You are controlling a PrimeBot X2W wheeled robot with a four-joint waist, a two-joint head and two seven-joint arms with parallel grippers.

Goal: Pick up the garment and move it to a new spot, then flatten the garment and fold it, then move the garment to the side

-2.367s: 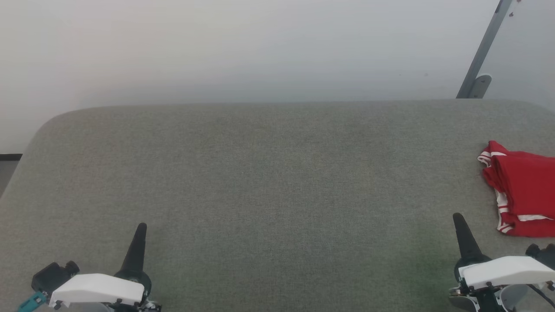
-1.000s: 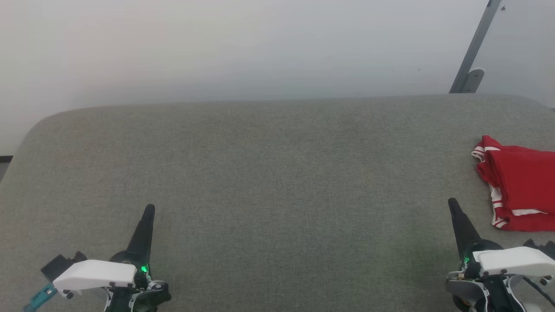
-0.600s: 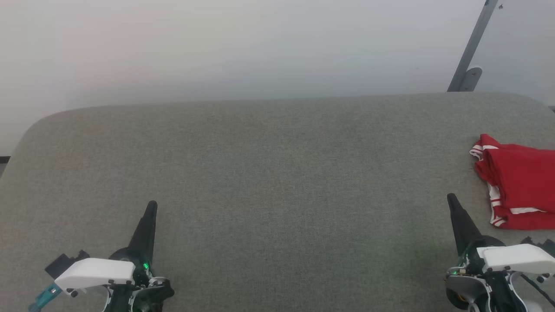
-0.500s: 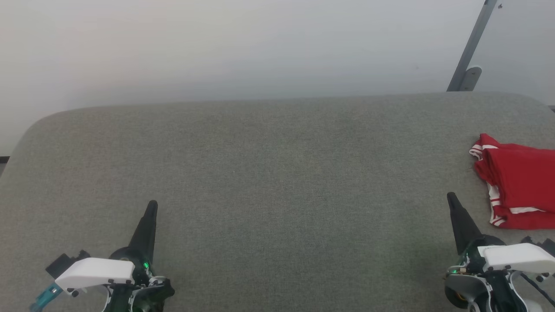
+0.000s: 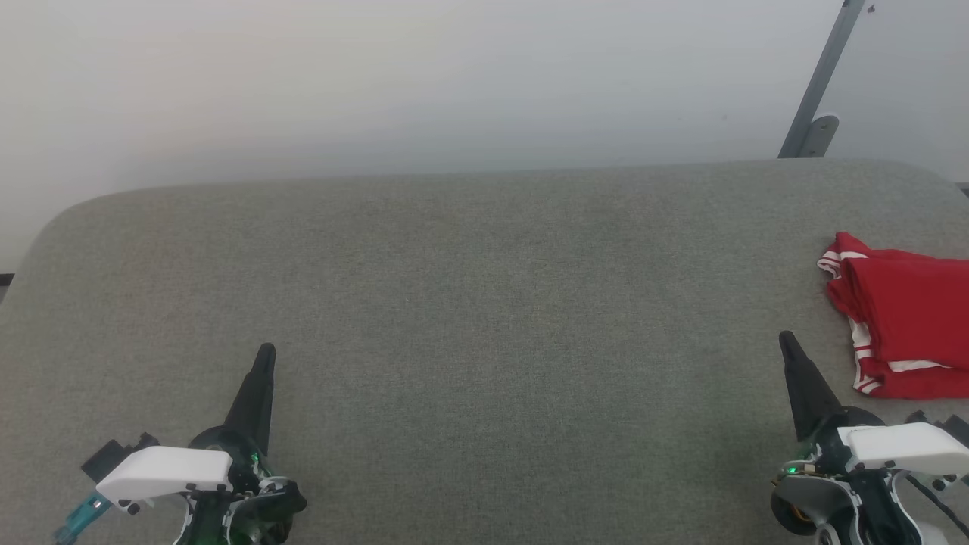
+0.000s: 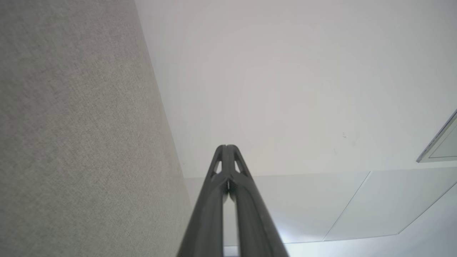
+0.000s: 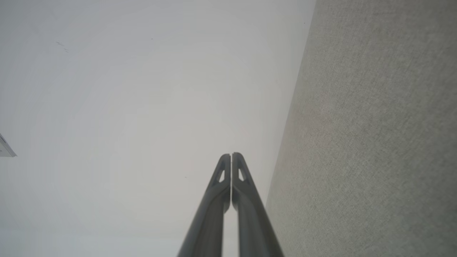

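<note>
The garment lies folded at the right edge of the grey table, red with red-and-white striped trim along its left side; part of it runs out of frame. My right gripper is shut and empty, just left of the garment and nearer me, not touching it. In the right wrist view its fingertips press together, with nothing between them. At the lower left my left gripper is also shut and empty, far from the garment. The left wrist view shows its tips closed.
A pale wall rises behind the table's far rounded edge. A grey metal strut with a bracket leans at the back right. The grey table surface fills one side of each wrist view.
The head camera has shifted, so the table and garment sit a little higher and further left in the picture. Both grippers stay shut, and the garment lies as before.
</note>
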